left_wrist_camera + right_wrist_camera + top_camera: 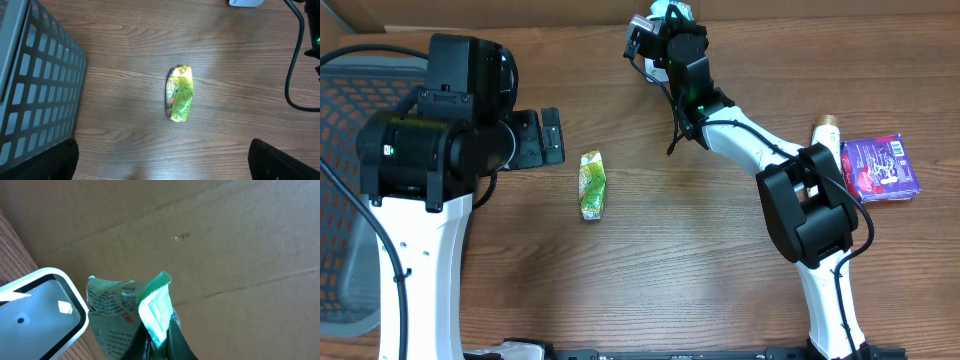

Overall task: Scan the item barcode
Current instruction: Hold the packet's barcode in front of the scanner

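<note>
So the right gripper [160, 340] is up at the far edge of the bench [700, 260], a bit right of the middle, clenched on a green pouch [120, 305]. In the right wrist view the pouch is pinched by its crinkled top edge between the dark fingers. It sits just beside a white scanner [35, 305] with a pale blue-grey window. I can't tell whether the two actually touch. There is print on the pouch, but it's too blurry to pick out a barcode. Behind them it's all brown cardboard [225, 240].

The left gripper [540, 137] is over the left part of the bench with its jaws spread wide and nothing between them. A yellow-green packet [592, 185] lies flat on the wood just right of it, roughly mid-bench, long side running front to back. In the left wrist view it sits between the two finger ends, which are well apart from it.

A grey mesh basket [35, 100] sits by the left edge. A purple packet [883, 168] lies near the right edge, with a small tan-capped thing [827, 130] just left of it, half hidden by the right arm.
</note>
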Controlling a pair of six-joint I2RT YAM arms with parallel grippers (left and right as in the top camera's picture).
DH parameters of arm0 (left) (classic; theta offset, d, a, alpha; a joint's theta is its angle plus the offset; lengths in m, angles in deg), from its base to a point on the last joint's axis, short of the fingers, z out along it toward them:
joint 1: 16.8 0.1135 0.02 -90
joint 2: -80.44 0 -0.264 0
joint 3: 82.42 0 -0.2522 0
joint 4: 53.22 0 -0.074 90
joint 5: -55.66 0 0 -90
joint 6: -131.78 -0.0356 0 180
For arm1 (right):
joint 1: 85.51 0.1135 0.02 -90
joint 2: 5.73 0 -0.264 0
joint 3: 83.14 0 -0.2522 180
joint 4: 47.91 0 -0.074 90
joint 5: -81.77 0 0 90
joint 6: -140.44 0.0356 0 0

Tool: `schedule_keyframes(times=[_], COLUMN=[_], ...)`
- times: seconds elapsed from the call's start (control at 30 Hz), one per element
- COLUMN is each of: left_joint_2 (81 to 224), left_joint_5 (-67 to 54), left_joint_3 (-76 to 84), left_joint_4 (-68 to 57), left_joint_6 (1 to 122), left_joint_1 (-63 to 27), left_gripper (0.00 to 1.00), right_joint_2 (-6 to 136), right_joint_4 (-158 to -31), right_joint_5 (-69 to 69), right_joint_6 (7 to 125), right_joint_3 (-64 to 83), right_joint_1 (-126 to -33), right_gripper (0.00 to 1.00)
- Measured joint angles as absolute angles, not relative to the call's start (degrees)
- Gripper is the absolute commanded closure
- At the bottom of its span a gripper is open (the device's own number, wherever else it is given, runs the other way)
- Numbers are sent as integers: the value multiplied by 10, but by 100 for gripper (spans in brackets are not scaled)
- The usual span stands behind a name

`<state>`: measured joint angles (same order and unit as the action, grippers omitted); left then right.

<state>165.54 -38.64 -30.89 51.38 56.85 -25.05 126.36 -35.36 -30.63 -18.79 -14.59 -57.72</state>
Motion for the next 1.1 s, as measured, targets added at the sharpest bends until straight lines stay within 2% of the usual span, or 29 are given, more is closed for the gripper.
schedule_keyframes(times=[0.43, 1.1], left_joint_2=[1655, 1655], left_joint_5=[-386, -386], left_joint_3=[-309, -309], left_joint_4=[514, 514], left_joint_6=[568, 568], left_joint_1=[-251, -251], left_gripper=[0, 0], right_joint_2=[1264, 1264], right_joint_4=[-357, -381], right_joint_5=[-235, -234], right_joint_6=[-188, -188], right_joint_3=[-146, -146], right_joint_1=[-588, -596], right_gripper=[96, 96])
